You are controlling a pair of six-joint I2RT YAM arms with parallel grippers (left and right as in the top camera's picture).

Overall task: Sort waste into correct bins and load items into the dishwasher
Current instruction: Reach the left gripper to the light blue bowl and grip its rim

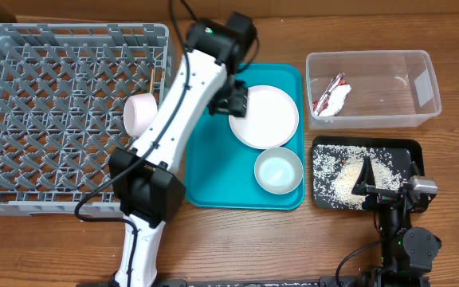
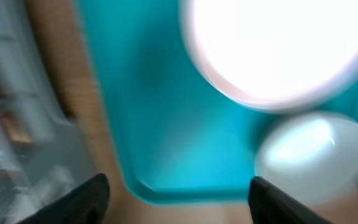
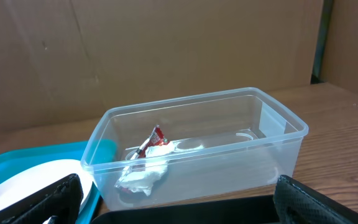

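left gripper (image 2: 178,198): spread, empty, above white plate (image 1: 264,116) left rim, probably for pickup
right gripper (image 3: 179,202): spread, idle

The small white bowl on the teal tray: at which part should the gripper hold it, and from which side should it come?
Probably the rim, from above, one finger inside and one outside. The bowl stands upright with its mouth open, and its rim on the left faces bare teal tray, while the plate crowds its far side.
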